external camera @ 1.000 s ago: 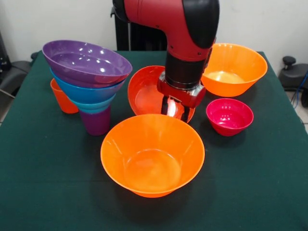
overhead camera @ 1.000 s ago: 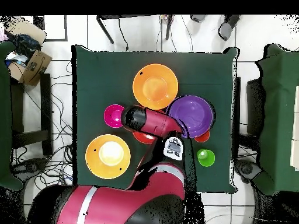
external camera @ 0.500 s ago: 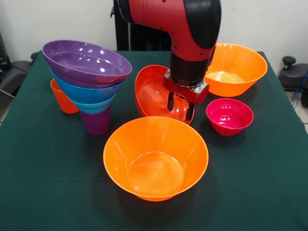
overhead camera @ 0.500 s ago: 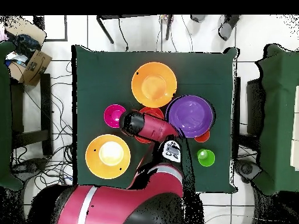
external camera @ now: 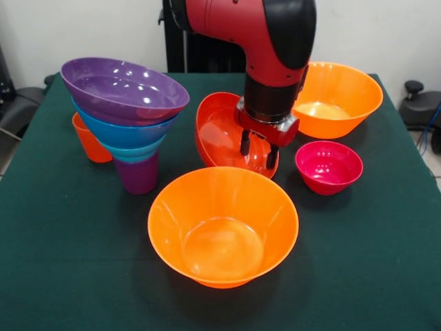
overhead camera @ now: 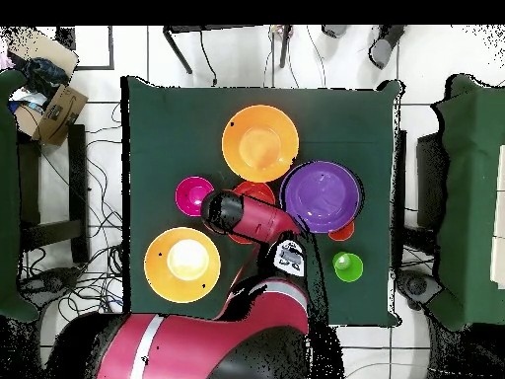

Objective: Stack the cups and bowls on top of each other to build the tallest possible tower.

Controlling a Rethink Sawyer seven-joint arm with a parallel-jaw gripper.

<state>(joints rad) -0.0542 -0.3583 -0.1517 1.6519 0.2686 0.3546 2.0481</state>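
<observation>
Open pincer has both fingers inside the tilted red-orange bowl, mid-worktop (external camera: 55, 248), behind the near orange bowl (external camera: 223, 224) & beside the tower (external camera: 127, 117). Risk: an edge-only hold could let the bowl swing or slip, hitting the already lopsided tower w/ purple bowl (external camera: 124, 88) on top.

Bright, even light is falling from above, and white glare spots are glinting on the purple bowl (external camera: 124, 89). Soft shadows are pooling under the bowls on the desk (external camera: 55, 234).

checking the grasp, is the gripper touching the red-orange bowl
Touching. In the front view the gripper has its fingers inside the red-orange bowl, which is tipped up on edge.
</observation>
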